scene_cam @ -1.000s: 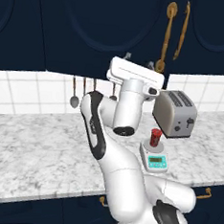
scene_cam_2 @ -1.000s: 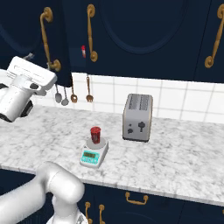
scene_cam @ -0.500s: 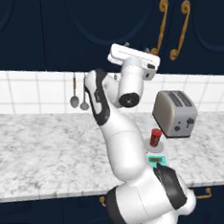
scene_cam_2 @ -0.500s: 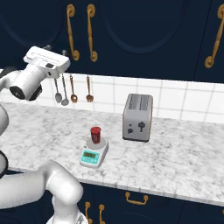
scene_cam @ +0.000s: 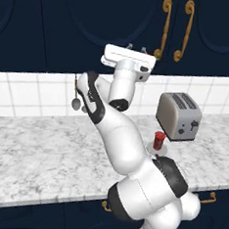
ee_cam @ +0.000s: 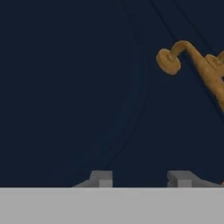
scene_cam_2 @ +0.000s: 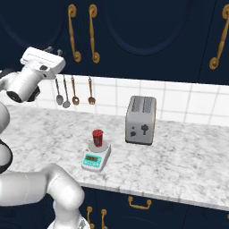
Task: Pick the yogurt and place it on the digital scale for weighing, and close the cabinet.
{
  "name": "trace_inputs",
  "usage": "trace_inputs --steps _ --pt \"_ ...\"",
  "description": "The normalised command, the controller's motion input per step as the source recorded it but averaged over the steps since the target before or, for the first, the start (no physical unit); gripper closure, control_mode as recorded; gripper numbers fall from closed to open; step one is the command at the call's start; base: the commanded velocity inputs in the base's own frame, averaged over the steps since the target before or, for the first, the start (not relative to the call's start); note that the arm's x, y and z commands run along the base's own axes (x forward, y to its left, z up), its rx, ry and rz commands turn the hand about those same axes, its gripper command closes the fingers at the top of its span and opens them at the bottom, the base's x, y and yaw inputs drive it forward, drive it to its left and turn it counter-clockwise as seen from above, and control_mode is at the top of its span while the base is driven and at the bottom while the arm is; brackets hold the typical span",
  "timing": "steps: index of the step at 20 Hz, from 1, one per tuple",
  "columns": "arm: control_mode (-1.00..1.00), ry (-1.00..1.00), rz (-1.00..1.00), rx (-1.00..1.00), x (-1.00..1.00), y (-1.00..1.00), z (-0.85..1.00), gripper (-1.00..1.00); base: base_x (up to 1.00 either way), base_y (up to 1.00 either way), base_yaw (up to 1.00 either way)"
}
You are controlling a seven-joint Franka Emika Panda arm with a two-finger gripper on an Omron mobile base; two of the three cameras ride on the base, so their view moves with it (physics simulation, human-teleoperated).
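From the left base view, the gripper [scene_cam: 135,49] is raised against the cabinet [scene_cam: 94,26], just left of its brass handles [scene_cam: 165,27]; the yogurt [scene_cam: 159,140] stands on the scale before the toaster [scene_cam: 179,116]. From the right, the yogurt sits upright on the scale [scene_cam_2: 96,156]. Through the hand view, fingertips [ee_cam: 101,178] stand apart, empty, facing the door.

White rectangular scale with teal front [scene_cam: 158,151] mostly hidden behind white arm in left base view. Curved brass handle [ee_cam: 197,65] cut off by right edge in hand view. Teal display numbers [scene_cam_2: 92,159] too small to read.
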Motion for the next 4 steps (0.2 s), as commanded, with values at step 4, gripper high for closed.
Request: trace_inputs --steps 4 --pt "-1.00 0.27 0.04 -0.02 0.82 -0.03 -0.73 -1.00 0.00 0.00 0.00"
